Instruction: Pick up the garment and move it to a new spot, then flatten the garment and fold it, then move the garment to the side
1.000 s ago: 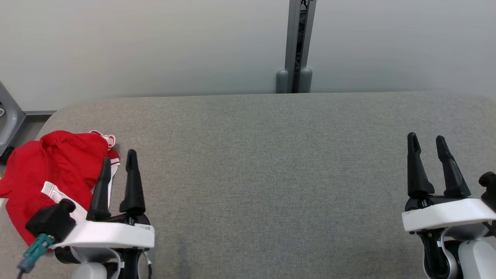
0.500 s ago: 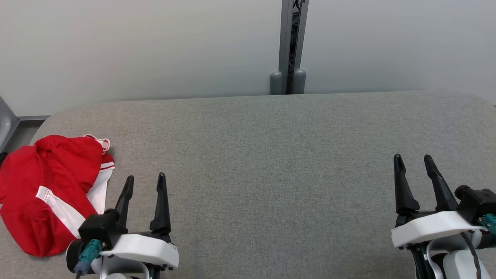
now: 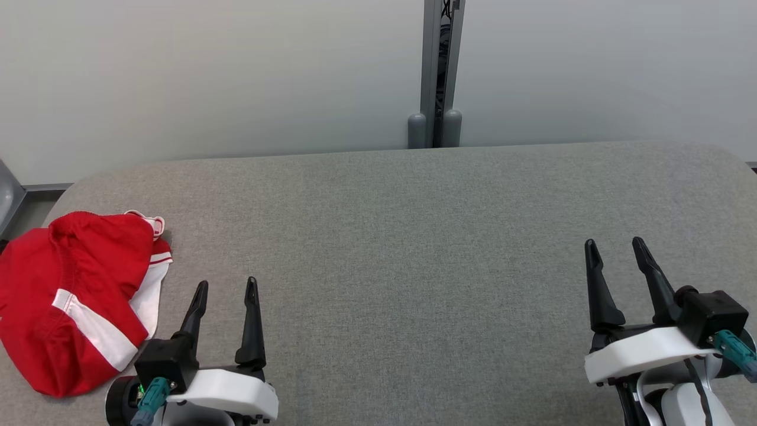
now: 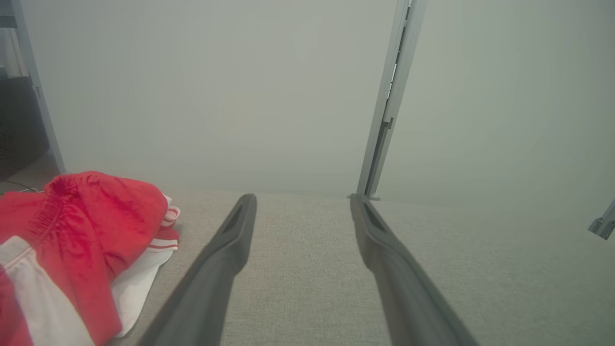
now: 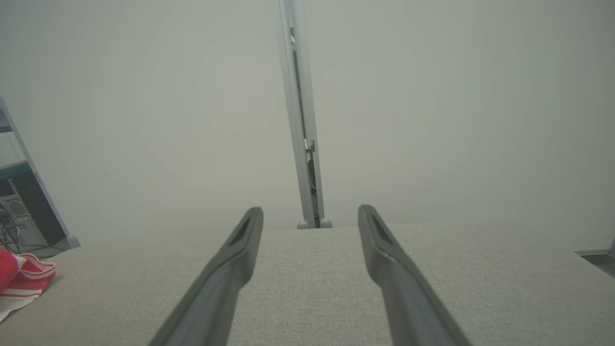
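Left gripper [image 3: 227,281] and right gripper [image 3: 612,241] both gaped wide, empty, guess because the red shorts [image 3: 71,296] sat bunched at the table's [image 3: 414,236] left edge.

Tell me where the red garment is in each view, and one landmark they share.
Head view: red garment at the lower left of the grey table, left of the left gripper.
Left wrist view: garment in the lower left corner.
Right wrist view: part of the garment at the left edge.
Shared landmark: the grey post on the wall behind the table.
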You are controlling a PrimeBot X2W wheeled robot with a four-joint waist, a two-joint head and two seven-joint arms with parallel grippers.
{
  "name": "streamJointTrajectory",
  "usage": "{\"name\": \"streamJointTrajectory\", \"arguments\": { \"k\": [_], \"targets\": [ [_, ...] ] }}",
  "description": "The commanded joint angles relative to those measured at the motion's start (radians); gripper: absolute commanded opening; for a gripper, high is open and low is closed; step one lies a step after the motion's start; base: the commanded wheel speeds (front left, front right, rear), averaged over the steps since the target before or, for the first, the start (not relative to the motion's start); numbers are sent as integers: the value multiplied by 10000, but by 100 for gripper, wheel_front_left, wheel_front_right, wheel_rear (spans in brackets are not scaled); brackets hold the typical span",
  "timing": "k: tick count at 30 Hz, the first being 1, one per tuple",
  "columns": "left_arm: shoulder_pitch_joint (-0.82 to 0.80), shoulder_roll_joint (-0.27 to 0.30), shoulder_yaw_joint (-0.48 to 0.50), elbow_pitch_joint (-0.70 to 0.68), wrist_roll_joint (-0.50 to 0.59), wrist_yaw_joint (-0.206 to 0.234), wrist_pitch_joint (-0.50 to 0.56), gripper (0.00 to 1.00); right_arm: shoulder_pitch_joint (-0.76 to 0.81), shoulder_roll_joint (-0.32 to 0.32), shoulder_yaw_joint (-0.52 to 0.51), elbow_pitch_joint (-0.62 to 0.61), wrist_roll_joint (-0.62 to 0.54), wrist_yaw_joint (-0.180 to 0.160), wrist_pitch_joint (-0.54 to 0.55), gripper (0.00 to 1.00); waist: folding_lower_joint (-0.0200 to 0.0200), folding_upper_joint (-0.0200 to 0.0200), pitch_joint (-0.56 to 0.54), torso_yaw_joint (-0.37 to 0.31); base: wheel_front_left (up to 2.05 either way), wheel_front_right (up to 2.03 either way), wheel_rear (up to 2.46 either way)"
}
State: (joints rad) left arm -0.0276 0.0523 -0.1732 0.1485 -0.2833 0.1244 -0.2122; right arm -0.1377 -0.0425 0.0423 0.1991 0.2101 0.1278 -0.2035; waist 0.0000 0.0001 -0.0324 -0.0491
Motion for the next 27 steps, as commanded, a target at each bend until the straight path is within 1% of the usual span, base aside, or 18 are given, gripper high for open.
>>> {"name": "streamJointTrajectory", "arguments": {
  "k": [1, 9, 19, 27],
  "targets": [
    [-14, 31, 72, -44, 133, -15, -98, 100, -50, -88, 45, -33, -150, 44, -100, 100, 0, -1, -9, -2, 0, 0, 0],
    [184, -7, 267, 14, 550, -67, -235, 100, 21, -98, 168, 312, -184, 47, -284, 100, 0, -1, -74, -57, 0, 0, 0],
    [354, -7, 304, -91, 867, 152, -384, 100, -82, -111, 320, 642, -489, 49, -477, 100, 0, -1, -160, -170, 0, 0, 0],
    [443, -4, 240, -186, 1350, 292, -528, 100, -140, -120, 471, 823, -1039, 51, -620, 100, 0, -1, -221, -254, 0, 0, 0]
  ]
}}
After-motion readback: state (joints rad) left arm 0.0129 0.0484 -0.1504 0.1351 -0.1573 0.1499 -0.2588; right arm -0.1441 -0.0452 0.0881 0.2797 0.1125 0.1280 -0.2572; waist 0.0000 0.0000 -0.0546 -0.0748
